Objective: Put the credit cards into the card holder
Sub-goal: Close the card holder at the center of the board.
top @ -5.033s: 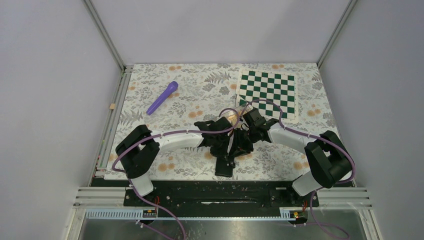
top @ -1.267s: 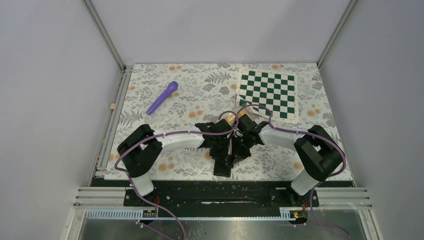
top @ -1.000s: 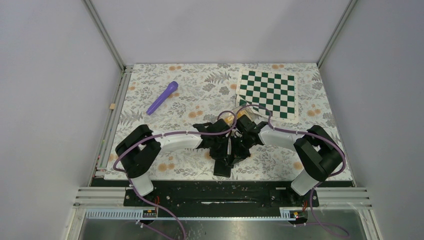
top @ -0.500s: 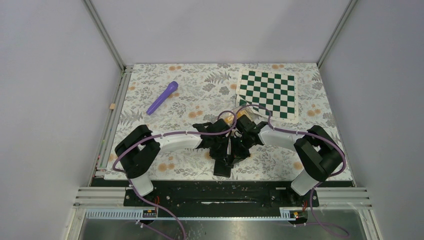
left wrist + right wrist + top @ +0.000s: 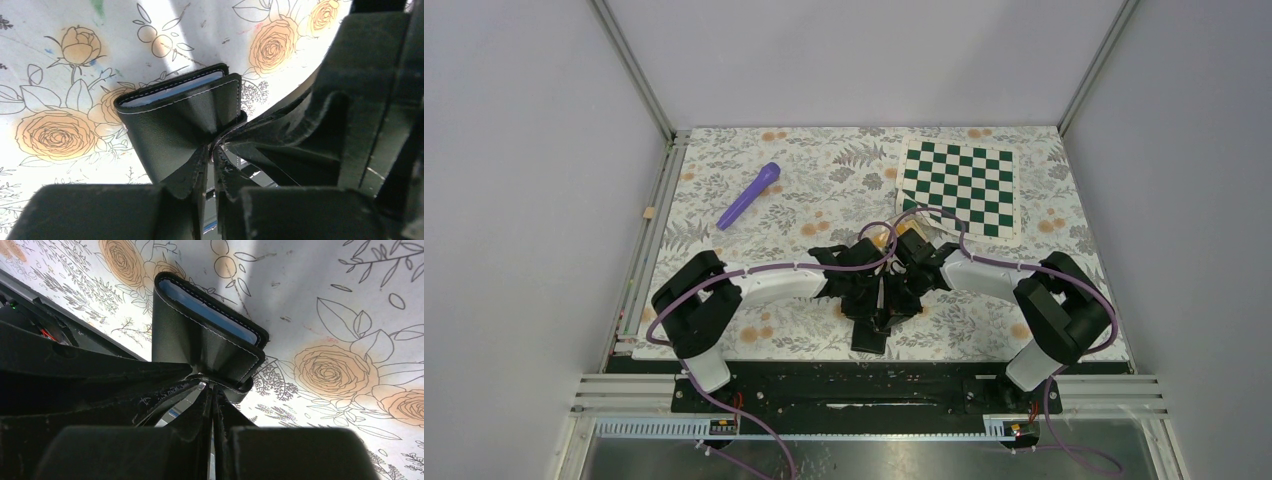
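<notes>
The card holder (image 5: 869,335), a black folding wallet with pale blue-grey lining, lies folded on the floral cloth near the front edge. In the left wrist view the card holder (image 5: 175,120) sits just past my left gripper (image 5: 212,150), whose fingers are closed on a thin black flap at its near edge. In the right wrist view my right gripper (image 5: 210,385) is pinched on the same flap of the card holder (image 5: 200,340). From above, my left gripper (image 5: 872,300) and right gripper (image 5: 900,296) meet tip to tip. The credit cards are hidden behind the arms; I cannot make them out.
A purple marker-like stick (image 5: 749,195) lies at the back left. A green-and-white chequered mat (image 5: 959,185) lies at the back right, with a pale clear box edge (image 5: 921,226) by its near corner. Metal rails (image 5: 874,395) run along the front.
Since five seconds ago the right gripper has moved down and toward the front, beside the left gripper over the card holder. Over the last second both have barely shifted.
</notes>
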Controlling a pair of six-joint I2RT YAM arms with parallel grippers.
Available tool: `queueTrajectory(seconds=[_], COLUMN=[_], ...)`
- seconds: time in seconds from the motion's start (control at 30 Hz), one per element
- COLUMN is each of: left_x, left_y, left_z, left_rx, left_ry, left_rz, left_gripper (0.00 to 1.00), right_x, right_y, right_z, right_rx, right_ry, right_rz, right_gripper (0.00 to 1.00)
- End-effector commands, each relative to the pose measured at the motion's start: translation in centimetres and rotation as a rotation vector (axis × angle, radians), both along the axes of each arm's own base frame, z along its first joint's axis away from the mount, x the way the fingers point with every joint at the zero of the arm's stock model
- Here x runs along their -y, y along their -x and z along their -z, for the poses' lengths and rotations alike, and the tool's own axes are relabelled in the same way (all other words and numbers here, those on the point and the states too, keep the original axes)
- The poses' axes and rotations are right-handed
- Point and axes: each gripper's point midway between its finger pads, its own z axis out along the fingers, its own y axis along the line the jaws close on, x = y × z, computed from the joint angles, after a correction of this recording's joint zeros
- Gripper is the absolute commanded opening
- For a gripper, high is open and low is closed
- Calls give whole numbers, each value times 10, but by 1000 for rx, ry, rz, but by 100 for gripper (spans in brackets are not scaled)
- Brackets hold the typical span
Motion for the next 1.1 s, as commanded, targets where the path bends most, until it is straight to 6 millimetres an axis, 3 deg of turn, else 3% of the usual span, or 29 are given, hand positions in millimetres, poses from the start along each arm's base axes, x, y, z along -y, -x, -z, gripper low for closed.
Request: queueTrajectory(seconds=[0.0, 0.07, 0.2, 0.87, 1.07], left_x=[0, -1, -1, -6, -6], left_y=[-5, -4, -4, -5, -5], left_z=[-10, -9, -6, -6, -4], left_rx=[38, 37, 34, 45, 42], left_ry=[14, 17, 15, -9, -14], left_rz=[-4, -7, -6, -7, -3], left_gripper=[14, 13, 0, 0, 6], right_x=[-10, -10, -11, -11, -12], right_y=[-2, -2, -2, 2, 5], right_z=[-10, -10, -13, -5, -1], right_rx=[27, 26, 35, 41, 36], right_ry=[-34, -33, -39, -25, -16], right_rz=[-23, -25, -26, -41, -53], right_gripper=[4, 4, 4, 5, 5])
